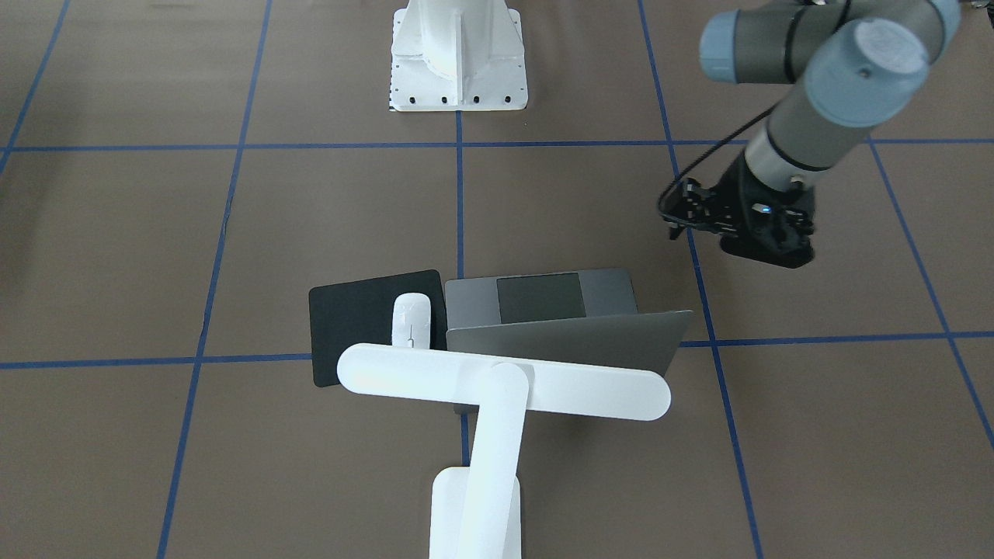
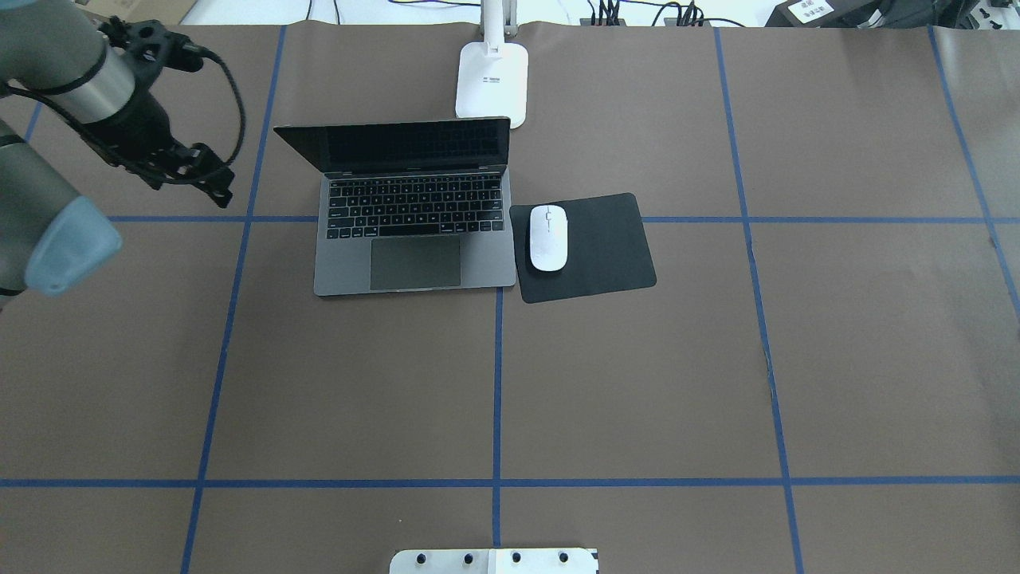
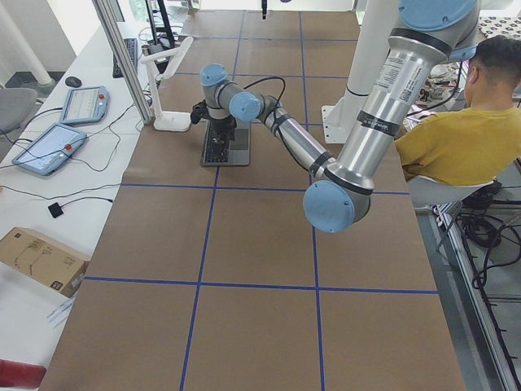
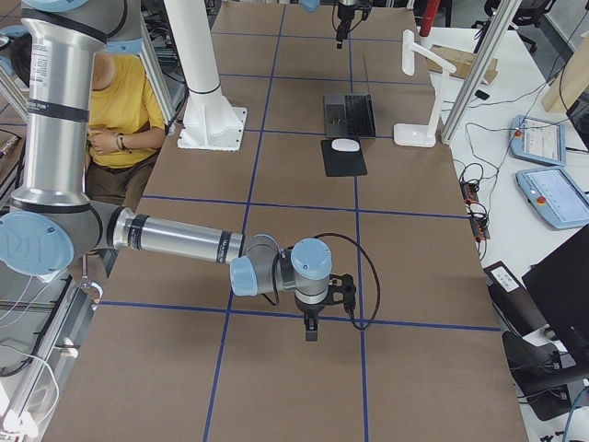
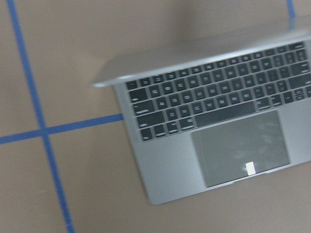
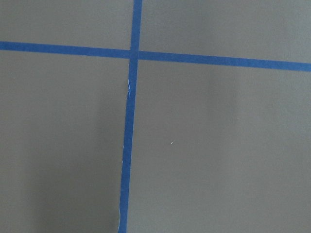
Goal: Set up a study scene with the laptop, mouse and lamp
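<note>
On the overhead view I have the laptop (image 2: 414,215) open on the far half of the table (image 2: 637,383), with its screen raised. The black mouse pad (image 2: 606,251) lies just beside its right edge, and the white mouse (image 2: 548,237) sits on the left part of the pad. That view gives me only the base of the lamp (image 2: 492,80), just beyond the lid. The front-facing view adds the long bar head (image 1: 505,384) and the tubular arm, which cross the lid in that picture.

My left tool (image 2: 215,187) hangs above the table, left of the laptop and apart from it. Its wrist camera shows a blurred keyboard and trackpad. I cannot tell whether the tool is spread or pressed together.

The right tool (image 4: 311,330) shows in the right side view, well off to the right over blue tape lines (image 6: 127,145). I cannot tell its state either.
</note>
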Tool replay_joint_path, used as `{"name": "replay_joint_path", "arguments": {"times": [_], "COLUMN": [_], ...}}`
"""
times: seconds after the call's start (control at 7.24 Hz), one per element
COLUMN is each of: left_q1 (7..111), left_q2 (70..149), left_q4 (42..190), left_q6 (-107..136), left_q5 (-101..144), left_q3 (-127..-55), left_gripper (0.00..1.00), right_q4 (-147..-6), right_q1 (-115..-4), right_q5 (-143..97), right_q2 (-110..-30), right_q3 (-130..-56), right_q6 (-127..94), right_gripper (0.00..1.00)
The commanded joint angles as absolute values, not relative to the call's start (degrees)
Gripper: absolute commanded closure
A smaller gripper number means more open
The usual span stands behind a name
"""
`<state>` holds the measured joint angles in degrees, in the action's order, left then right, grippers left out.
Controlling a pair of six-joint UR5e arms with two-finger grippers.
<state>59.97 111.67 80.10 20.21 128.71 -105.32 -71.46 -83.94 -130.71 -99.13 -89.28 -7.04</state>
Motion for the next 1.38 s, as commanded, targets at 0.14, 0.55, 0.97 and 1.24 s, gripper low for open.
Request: {"name": "replay_joint_path", "arguments": {"times": [0.14, 0.55, 0.97, 1.24], "left_q1": [74.66, 84.63, 87.71, 87.80], "left_q2": [99.18, 90.66, 90.79, 90.01], "left_q4": [79.98, 82.77, 88.33, 89.03], "left_q6": [-5.90, -16.88, -14.15, -14.50], "left_q5": [128.85, 130.33, 131.13, 135.23], "left_q3": [-102.94, -96.78, -93.33, -93.16], "left_gripper": [0.00, 0.00, 0.00, 0.00], "right_q4": [-71.46, -74.42, -84.90, -84.90], "right_q1": [-83.94, -85.34, -89.02, -89.21], "right_q5": [-131.04, -132.54, -134.03, -133.95], "right_q2": [-98.27, -94.76, -90.97, -90.88], "right_q3": [-89.38, -90.52, -95.35, -95.36], "right_q6": [-6.68, -6.77, -6.50, -6.24], "right_gripper": [0.00, 0.00, 0.00, 0.00]}}
